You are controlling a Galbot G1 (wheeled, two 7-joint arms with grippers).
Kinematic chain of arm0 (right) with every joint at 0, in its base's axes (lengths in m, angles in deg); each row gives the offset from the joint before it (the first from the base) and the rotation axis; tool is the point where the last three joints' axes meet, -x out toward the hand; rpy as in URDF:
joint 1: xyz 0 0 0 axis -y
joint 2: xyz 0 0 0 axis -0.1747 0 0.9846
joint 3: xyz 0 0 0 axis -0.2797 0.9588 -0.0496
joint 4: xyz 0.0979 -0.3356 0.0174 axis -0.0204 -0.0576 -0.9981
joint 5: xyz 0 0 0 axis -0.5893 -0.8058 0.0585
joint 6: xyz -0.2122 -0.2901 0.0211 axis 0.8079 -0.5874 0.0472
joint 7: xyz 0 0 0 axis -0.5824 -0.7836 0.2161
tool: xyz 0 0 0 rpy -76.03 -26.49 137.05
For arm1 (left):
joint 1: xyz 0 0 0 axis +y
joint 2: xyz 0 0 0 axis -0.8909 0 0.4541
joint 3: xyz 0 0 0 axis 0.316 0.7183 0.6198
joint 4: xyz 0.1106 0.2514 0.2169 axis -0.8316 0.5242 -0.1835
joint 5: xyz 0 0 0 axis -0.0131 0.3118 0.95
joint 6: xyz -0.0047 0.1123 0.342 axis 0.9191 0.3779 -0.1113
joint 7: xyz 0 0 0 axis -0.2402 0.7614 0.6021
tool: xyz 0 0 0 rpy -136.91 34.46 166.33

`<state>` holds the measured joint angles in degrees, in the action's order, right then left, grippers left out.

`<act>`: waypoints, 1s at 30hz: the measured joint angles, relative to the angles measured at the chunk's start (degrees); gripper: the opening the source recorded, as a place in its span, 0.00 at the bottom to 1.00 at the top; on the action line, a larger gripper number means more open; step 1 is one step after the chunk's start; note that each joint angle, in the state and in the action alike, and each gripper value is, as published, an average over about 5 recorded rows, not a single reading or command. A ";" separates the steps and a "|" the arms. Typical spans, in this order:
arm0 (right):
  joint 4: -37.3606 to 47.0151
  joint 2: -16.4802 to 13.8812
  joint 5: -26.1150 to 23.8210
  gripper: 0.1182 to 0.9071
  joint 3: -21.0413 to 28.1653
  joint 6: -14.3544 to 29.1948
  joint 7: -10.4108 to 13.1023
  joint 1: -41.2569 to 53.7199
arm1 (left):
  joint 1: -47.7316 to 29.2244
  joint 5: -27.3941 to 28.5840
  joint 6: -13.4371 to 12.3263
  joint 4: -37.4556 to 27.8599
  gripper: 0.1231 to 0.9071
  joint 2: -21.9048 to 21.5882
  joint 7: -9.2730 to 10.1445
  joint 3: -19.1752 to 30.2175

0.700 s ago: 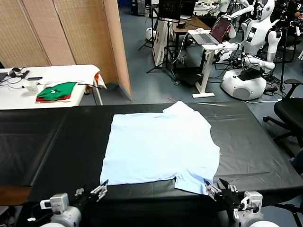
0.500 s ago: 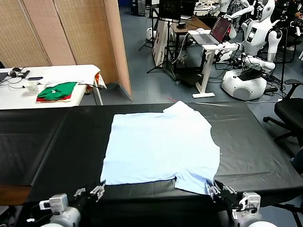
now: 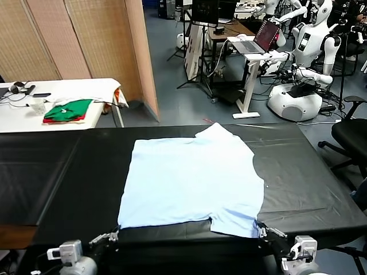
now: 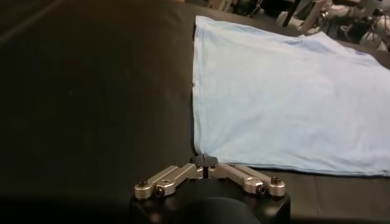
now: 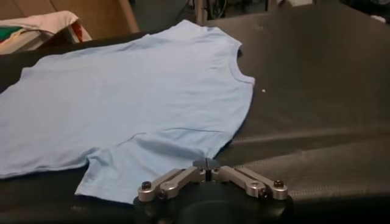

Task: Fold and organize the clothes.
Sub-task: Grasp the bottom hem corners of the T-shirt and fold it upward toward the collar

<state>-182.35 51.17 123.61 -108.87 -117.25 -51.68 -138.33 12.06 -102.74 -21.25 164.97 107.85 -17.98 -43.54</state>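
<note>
Grasping of the near edge is being judged the step in hand: the pale blue T-shirt [image 3: 192, 183] is lying spread flat, plain side up, in the middle of the black table [image 3: 298, 172], its neckline towards the robot's right and one sleeve pointing at the robot. The left gripper [image 3: 109, 236] is being held low at the table's near edge, just beside the shirt's near hem corner [image 4: 198, 149], with its jaws spread and nothing between them. The right gripper [image 3: 266, 232] is being held likewise at the near edge, just beside the near sleeve [image 5: 152, 161]; whether it is spread or pressed together cannot be told, and no cloth is being seen in it. For a clean fold, both layers of the thin fabric are being advised as the target at each point, taken right at the edge so that the lower jaw is being slid between cloth and table rather than bunching the hem. Both grips are best being closed together and lifted evenly, so that the shirt is not being skewed. The sleeve is being judged the trickier hold, since it is small and may be dragged loose. Wrinkles near the sleeve seam are also being noted as a risk to a flat crease.
</note>
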 joint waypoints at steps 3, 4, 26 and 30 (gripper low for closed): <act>0.48 0.14 -0.10 0.44 0.27 0.04 -0.10 -0.01 | 0.21 0.02 0.05 -0.01 0.81 -0.06 0.03 -0.10; 0.57 0.17 -0.16 0.37 0.31 0.08 -0.16 -0.04 | 0.28 0.02 0.07 -0.01 0.76 -0.09 0.04 -0.14; -7.62 0.74 -0.66 0.03 0.41 -0.01 1.52 -7.06 | 5.69 0.40 0.73 3.86 0.03 -0.54 3.29 -2.00; -8.74 0.78 -0.24 0.03 0.26 0.82 1.26 -7.77 | 7.17 0.74 0.30 5.67 0.03 -0.91 4.23 -2.97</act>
<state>-191.09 51.95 123.37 -108.61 -116.43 -50.42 -146.10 19.23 -102.00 -20.95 170.63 106.94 -13.75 -46.51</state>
